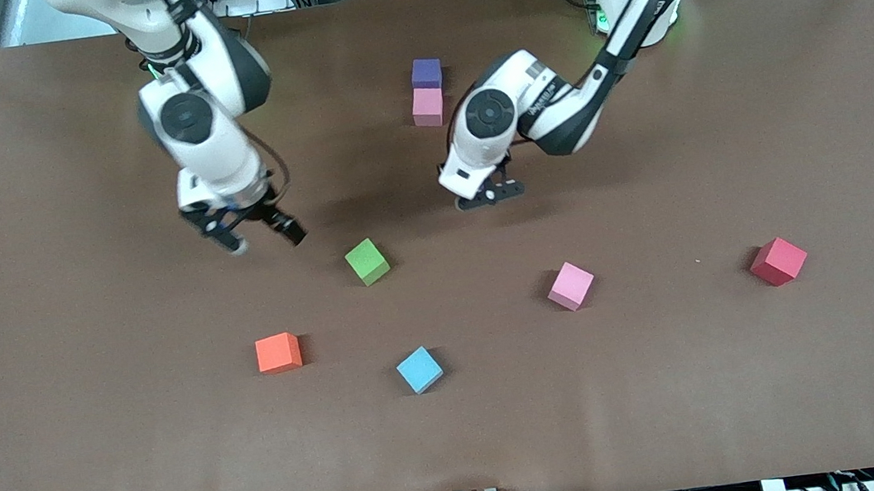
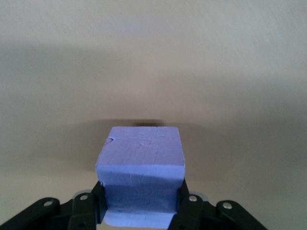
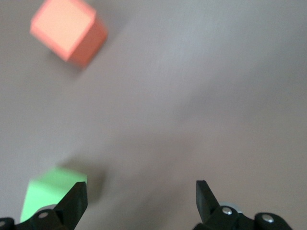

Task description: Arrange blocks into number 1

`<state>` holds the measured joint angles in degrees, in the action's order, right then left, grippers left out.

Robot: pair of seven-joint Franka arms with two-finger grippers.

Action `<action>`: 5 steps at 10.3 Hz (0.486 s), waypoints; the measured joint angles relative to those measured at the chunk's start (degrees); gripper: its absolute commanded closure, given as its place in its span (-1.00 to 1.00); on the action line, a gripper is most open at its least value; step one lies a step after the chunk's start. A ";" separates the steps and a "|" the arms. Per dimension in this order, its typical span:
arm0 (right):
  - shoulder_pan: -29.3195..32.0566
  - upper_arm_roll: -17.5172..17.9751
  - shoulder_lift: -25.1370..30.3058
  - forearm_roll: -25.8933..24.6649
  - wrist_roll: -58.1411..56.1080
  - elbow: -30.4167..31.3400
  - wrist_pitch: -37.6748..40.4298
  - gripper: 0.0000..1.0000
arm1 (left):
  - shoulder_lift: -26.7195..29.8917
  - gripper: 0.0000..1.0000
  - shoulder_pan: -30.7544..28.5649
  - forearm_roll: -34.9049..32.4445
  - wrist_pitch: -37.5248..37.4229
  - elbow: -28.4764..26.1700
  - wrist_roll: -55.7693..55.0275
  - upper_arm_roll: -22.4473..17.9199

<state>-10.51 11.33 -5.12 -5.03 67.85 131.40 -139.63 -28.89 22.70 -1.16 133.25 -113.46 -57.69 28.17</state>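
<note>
A purple block and a light pink block touch in a short column near the robots' bases, the pink one nearer the front camera. My left gripper is low over the table, a little nearer the camera than that column. It is shut on a second purple block, which the hand hides in the front view. Another pink block and the orange block lie loose nearer the camera. My right gripper hangs open and holds nothing, over bare table farther from the camera than the orange block and the green cube.
The green cube lies mid-table, a light blue cube nearer the front camera, and a red cube toward the left arm's end. The brown table stretches wide on all sides.
</note>
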 measured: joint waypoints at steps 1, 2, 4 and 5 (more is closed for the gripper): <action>2.39 -0.67 -0.28 0.01 -1.88 -0.16 -0.81 -1.00 | 0.07 1.00 1.59 0.00 0.00 0.20 -0.90 0.47; 2.95 -1.98 -1.25 0.01 -2.35 -1.07 -1.33 -1.00 | 0.08 1.00 3.18 0.00 0.00 0.30 -1.14 0.57; 2.93 -3.06 -5.71 0.07 -2.26 -6.56 -1.43 -1.00 | -0.10 1.00 5.03 0.00 0.00 0.39 -1.16 0.57; 2.96 -3.61 -9.01 0.51 -2.14 -10.76 -1.41 -1.00 | -0.37 1.00 5.79 0.20 0.08 0.50 -1.16 0.56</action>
<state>-7.55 7.72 -14.13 -4.51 65.72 120.64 -141.04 -29.25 28.49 -0.96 133.32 -112.96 -58.85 28.73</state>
